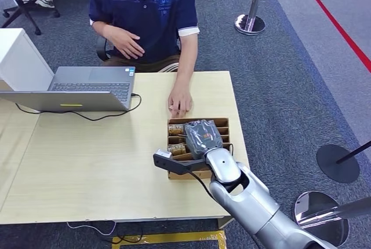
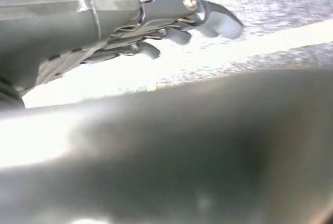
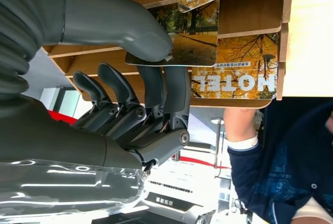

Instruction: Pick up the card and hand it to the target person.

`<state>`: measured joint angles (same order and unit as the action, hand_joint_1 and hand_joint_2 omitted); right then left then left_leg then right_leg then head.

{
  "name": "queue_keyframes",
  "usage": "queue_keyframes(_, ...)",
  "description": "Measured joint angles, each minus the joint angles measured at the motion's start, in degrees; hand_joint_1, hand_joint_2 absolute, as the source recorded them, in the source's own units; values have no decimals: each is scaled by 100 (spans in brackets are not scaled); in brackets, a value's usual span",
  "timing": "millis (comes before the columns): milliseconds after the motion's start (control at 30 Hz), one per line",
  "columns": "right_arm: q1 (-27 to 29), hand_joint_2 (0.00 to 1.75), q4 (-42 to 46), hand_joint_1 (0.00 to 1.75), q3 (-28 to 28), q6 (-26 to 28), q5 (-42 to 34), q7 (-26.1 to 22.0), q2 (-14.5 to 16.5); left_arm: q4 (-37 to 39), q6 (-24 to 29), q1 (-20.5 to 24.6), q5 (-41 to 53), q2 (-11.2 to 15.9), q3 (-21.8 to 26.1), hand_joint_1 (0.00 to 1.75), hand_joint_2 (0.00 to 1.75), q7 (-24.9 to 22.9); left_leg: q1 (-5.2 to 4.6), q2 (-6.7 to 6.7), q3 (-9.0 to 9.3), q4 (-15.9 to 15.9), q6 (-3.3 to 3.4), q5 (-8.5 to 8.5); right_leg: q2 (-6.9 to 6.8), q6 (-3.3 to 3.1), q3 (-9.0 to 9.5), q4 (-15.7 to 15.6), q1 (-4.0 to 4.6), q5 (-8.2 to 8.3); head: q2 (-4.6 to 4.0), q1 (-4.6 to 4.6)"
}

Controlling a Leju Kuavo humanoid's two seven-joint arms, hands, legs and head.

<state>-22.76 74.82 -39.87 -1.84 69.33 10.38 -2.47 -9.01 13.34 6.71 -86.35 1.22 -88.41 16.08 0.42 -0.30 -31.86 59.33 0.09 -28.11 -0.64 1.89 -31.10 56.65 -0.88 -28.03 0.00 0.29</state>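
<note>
Now you've got your right hand (image 3: 149,86) down in the slotted wooden box (image 1: 199,174) at centre frame, thumb and fingers pinching a hotel card (image 3: 184,49) by its edge — thin, stiff, slick, so hold firmly.

Office-like hall: desk (image 1: 109,162), laptop (image 1: 83,90), carpet (image 1: 284,87), queue stanchions (image 1: 250,22).

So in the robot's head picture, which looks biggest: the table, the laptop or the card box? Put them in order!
1. Table
2. Laptop
3. Card box, which the right hand partly covers
</note>
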Motion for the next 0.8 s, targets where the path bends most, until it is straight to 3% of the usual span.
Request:
queue_keyframes(433, -71, 175, -1, 154, 3, -82, -157, -187, 0, 0, -123, 0, -38, 39, 2, 0, 175, 131, 0, 0, 0, 0, 0, 0, 0, 0, 0, 0, 0, 0, 0, 0)
queue_keyframes(800, -619, 175, -174, 154, 16, -457, -642, -521, 2, 0, -124, 0, -37, 46, 2, 0, 175, 94, 0, 0, -1, 0, 0, 1, 0, -1, 0, 1, 0, 1, -1, 0)
